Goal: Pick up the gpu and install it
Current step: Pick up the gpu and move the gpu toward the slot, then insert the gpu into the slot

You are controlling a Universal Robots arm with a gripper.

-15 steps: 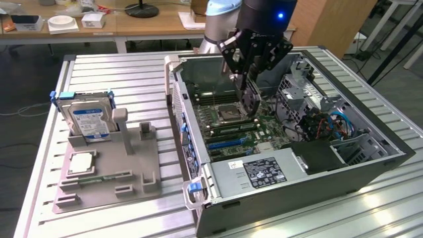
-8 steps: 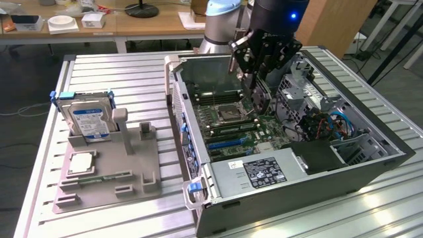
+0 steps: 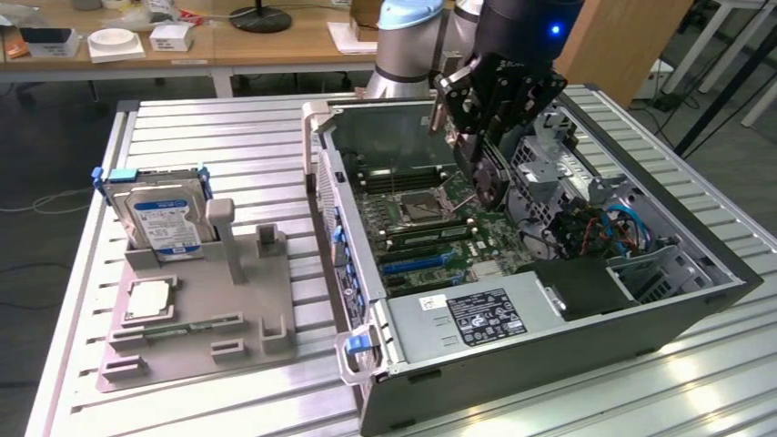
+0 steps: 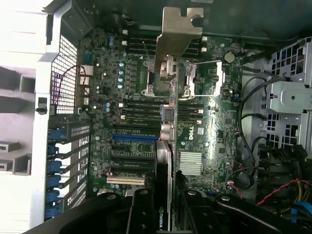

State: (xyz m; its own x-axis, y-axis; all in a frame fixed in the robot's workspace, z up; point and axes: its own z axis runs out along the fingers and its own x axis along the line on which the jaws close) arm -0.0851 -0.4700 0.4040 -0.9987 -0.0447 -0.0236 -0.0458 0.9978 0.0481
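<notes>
My gripper (image 3: 483, 164) hangs over the open computer case (image 3: 680, 314), shut on the gpu (image 3: 490, 187), a thin dark card held on edge above the motherboard (image 3: 419, 228). In the wrist view the gpu (image 4: 165, 165) runs edge-on between the two black fingers (image 4: 141, 214), and its silver metal bracket (image 4: 176, 34) sticks out at the far end. The card floats above the motherboard (image 4: 209, 126), beside the blue expansion slot (image 4: 134, 137) and the black slots around it, and is apart from them.
A grey fixture (image 3: 206, 319) at the exterior view's left holds a silver hard drive (image 3: 164, 223), a processor chip (image 3: 146, 300) and a green memory stick (image 3: 182, 328). Inside the case lie a power supply (image 3: 486, 319), drive cages and cables (image 3: 607, 228).
</notes>
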